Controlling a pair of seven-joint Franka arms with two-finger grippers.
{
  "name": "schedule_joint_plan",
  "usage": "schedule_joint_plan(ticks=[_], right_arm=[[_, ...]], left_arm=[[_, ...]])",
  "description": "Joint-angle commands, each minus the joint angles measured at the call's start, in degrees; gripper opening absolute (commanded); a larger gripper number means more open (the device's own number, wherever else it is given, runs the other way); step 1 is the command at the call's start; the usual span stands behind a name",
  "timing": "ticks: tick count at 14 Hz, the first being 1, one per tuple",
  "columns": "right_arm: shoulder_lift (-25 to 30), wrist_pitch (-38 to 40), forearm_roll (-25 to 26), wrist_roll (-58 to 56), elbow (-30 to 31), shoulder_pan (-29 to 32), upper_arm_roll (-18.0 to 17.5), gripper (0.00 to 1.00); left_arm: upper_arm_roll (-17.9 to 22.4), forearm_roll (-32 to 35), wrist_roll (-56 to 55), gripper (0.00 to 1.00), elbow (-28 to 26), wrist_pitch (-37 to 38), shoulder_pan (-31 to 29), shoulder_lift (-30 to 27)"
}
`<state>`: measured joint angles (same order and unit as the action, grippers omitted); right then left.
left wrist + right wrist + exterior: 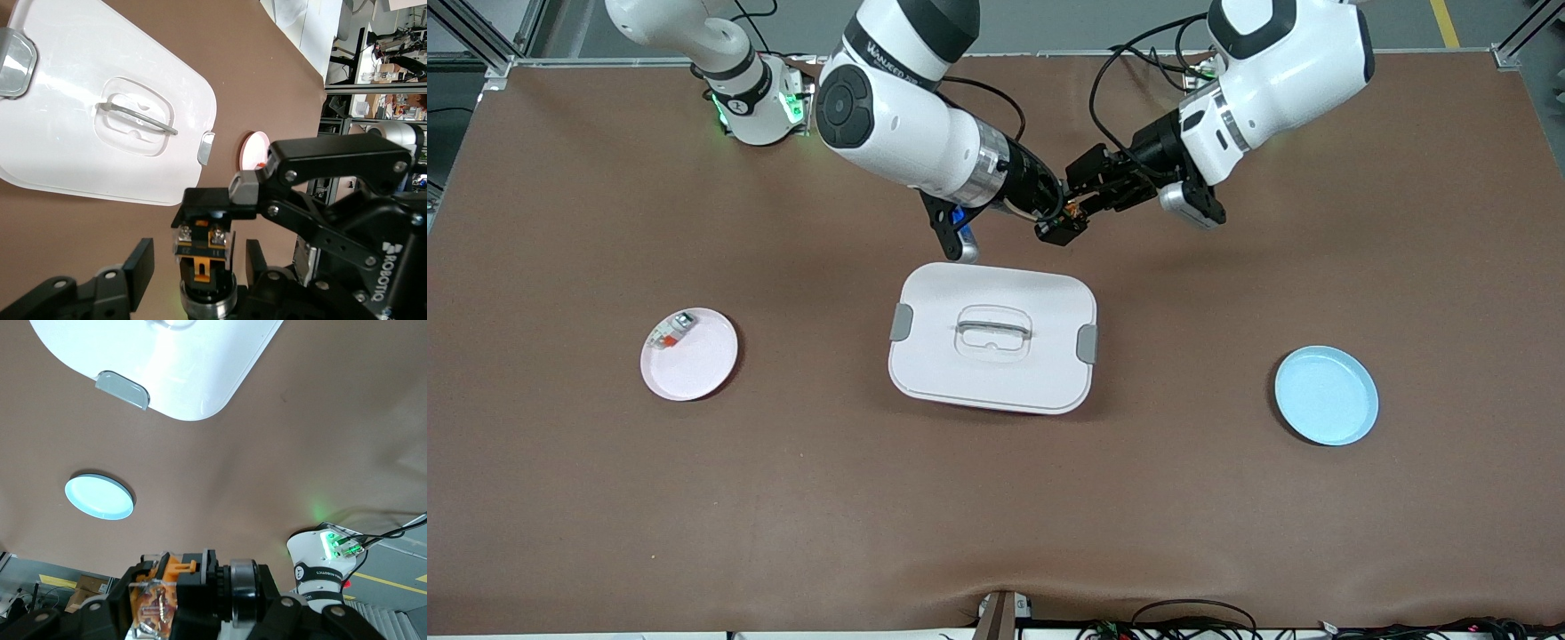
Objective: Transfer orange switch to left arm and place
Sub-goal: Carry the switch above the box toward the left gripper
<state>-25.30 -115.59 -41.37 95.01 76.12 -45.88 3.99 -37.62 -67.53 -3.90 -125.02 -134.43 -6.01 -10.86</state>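
Nearest the front camera lies bare brown table (996, 533), then the blue plate (1326, 396), the pink plate (689, 354) carrying a whitish part (671, 331), and the white box (993, 338) between them. Up over the table just clear of the box, the right gripper (1060, 228) is clamped on the orange switch (1069, 217). The left gripper (1096, 197) meets it nose to nose. In the left wrist view the switch (203, 250) sits squarely between the left fingers (140, 267), which stand half-spread with a gap on each side, not touching. Its long axis runs across the line joining the two wrists, so the handover turns on those fingers pinching its middle. Readable writing: "ROBOTIQ" on the right gripper body (393, 260) and "WANJEED" on the right arm (889, 62).
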Motion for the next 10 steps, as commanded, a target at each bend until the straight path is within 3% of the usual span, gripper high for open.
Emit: schedule_joint_plan(ticks=[1, 7, 10], right_arm=[[-0.9, 0.4, -1.0, 0.8, -1.9, -0.3, 0.3, 0.21], [-1.0, 0.4, -1.0, 0.7, -1.9, -0.3, 0.3, 0.21], [-1.0, 0.4, -1.0, 0.7, -1.9, -0.3, 0.3, 0.22]], left_arm=[[-0.8, -1.7, 1.0, 0.54, 0.7, -1.0, -0.3, 0.5], [-0.9, -1.7, 1.0, 0.24, 1.1, -1.1, -0.3, 1.4], [-0.9, -1.6, 0.9, 0.00, 2.1, -1.1, -0.4, 1.8]])
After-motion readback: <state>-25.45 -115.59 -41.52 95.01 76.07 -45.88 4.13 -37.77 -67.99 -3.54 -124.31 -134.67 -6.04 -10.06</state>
